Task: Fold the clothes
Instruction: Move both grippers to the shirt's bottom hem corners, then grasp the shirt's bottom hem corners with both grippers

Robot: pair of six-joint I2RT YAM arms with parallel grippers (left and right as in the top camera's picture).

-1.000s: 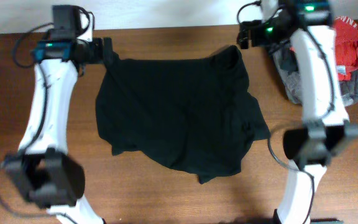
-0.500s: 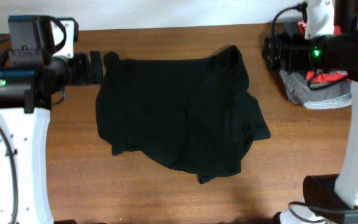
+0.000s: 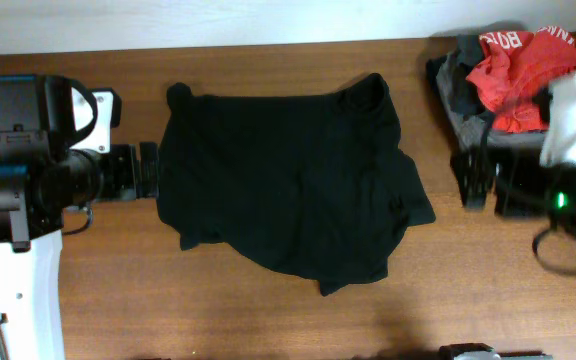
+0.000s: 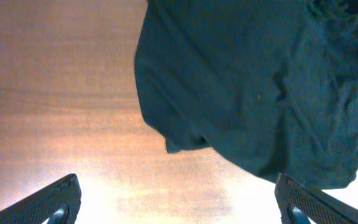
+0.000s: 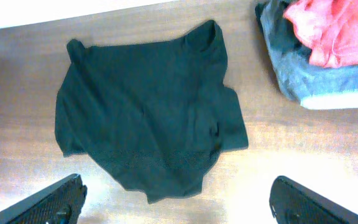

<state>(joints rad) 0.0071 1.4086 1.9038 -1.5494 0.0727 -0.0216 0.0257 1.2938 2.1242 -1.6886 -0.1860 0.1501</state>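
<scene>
Both sides of the clothes are flanked, the left gripper well above their left side and the right gripper near, each spread wide, holding nothing.

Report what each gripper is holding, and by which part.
Nothing is held. The left gripper and the right gripper are both open with no cloth between their fingers. The black garment lies spread on the table.

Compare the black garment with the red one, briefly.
The black garment lies spread out alone on the table; the red garment sits crumpled on a grey garment. The black garment looks plain; the red garment carries white lettering. Both are soft, unfolded cloth.
</scene>
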